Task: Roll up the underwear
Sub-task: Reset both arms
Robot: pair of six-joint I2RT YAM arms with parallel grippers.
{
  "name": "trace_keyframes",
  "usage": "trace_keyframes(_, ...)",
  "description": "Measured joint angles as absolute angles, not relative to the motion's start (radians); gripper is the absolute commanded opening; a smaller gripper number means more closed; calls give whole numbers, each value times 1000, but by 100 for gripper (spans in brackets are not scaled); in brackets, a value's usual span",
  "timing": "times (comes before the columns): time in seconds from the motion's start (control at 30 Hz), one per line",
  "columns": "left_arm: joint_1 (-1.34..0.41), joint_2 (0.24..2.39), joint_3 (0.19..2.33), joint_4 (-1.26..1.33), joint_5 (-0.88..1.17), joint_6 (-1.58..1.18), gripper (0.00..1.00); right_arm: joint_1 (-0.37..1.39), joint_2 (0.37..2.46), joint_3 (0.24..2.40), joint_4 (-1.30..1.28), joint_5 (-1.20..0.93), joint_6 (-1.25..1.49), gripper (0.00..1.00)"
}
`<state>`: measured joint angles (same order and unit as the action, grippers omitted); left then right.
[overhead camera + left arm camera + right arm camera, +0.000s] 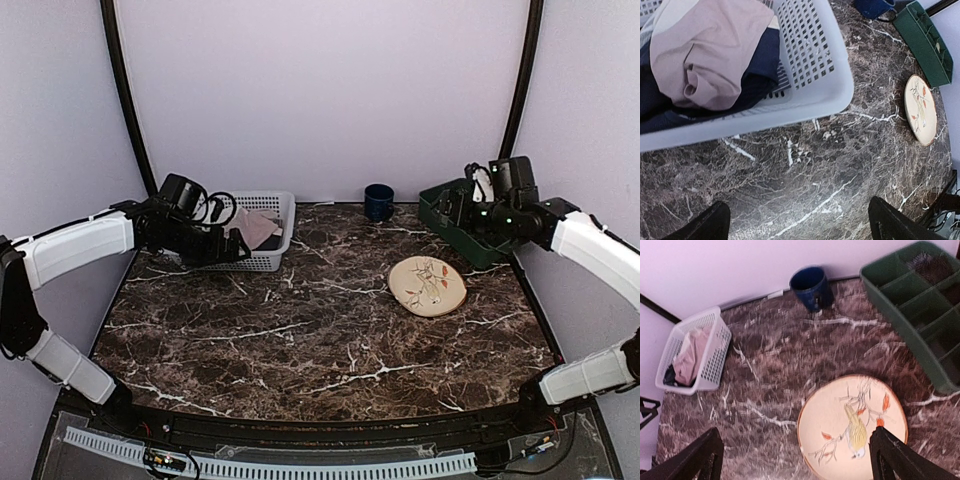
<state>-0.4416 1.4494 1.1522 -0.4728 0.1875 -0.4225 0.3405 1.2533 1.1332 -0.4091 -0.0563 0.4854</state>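
Note:
No olive-khaki underwear shows in any view. My left gripper (240, 250) is open and empty, hovering over the marble just in front of the white basket (265, 263). In the left wrist view its fingers stand wide apart around bare marble (800, 227). My right gripper (452, 207) is open and empty, high at the back right over the green tray (470, 243). In the right wrist view its fingers frame the tabletop and plate (795, 460).
The basket (790, 112) holds a pale pink garment (710, 50) on a dark navy-grey one (760, 65). A round bird-painted plate (427, 285) lies right of centre. A dark blue cup (378, 202) stands at the back. The green tray (910, 305) has several compartments.

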Motion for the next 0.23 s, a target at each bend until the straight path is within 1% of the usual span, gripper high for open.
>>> trace_keyframes(0.13, -448, 1425, 1063, -463, 186, -439, 99, 416, 1199, 1005, -402, -56, 511, 100)
trace_keyframes(0.23, -455, 1423, 1031, -462, 183, -442, 99, 445, 1184, 985, -404, -52, 523, 100)
